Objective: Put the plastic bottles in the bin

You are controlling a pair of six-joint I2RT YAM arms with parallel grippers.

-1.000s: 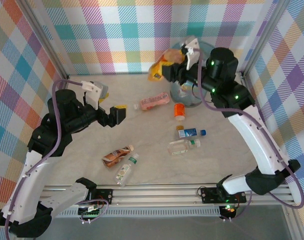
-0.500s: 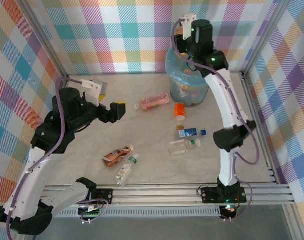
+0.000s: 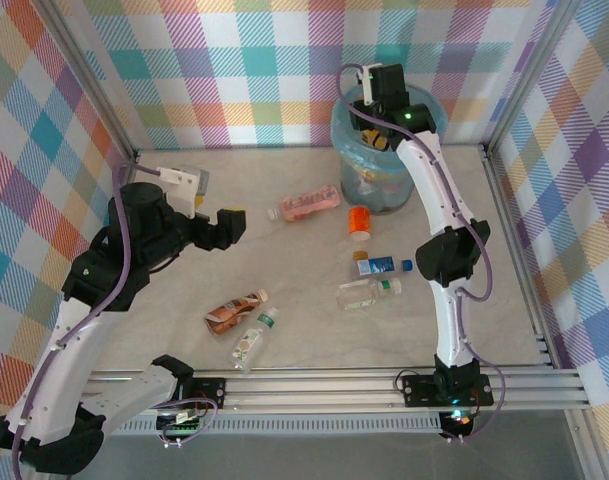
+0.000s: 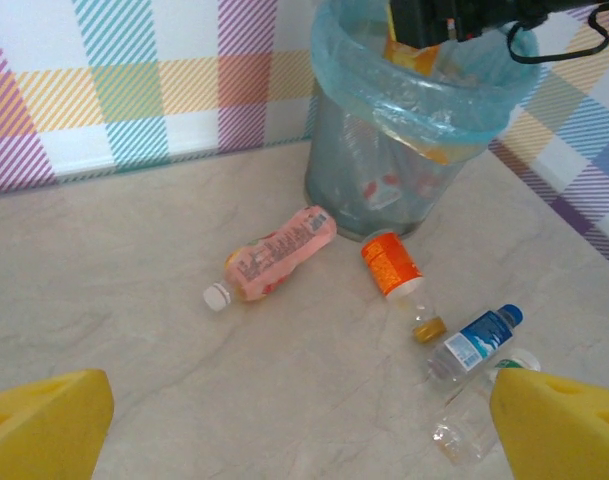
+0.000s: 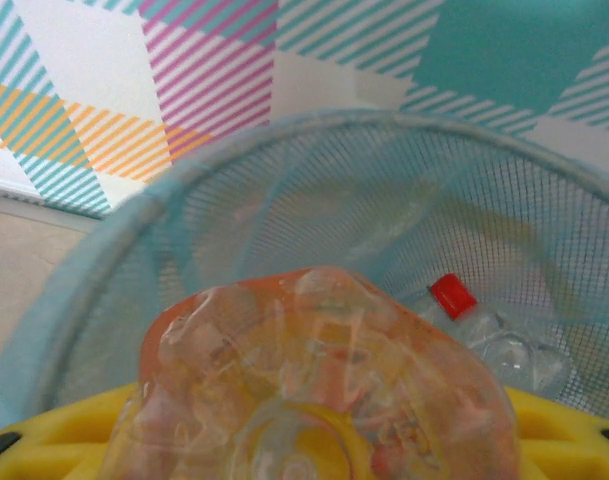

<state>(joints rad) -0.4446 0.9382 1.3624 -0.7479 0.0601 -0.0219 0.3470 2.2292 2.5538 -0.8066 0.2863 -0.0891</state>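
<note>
The bin (image 3: pixel 356 150) stands at the back of the table, lined with a light blue bag. My right gripper (image 3: pixel 378 112) hangs over its mouth, shut on an orange-tinted plastic bottle (image 5: pixel 324 370) whose base faces the wrist camera. A red-capped bottle (image 5: pixel 482 335) lies inside the bin (image 5: pixel 284 210). My left gripper (image 3: pixel 230 226) hovers open and empty over the left of the table, with its yellow fingertips (image 4: pixel 46 428) wide apart. On the table lie a pink bottle (image 3: pixel 306 203), an orange one (image 3: pixel 359 220), a blue-labelled one (image 3: pixel 382 265) and a clear one (image 3: pixel 369 293).
Two more bottles lie nearer the front: a brown one (image 3: pixel 234 312) and a green-capped one (image 3: pixel 252 337). Checked walls close the table on three sides. From the left wrist, the bin (image 4: pixel 364 170) is seen behind the pink bottle (image 4: pixel 279 255) and the orange bottle (image 4: pixel 391 265).
My right arm has swung down and stretched out over the bin's mouth, carrying the orange-tinted bottle. The left gripper has shifted only slightly.
</note>
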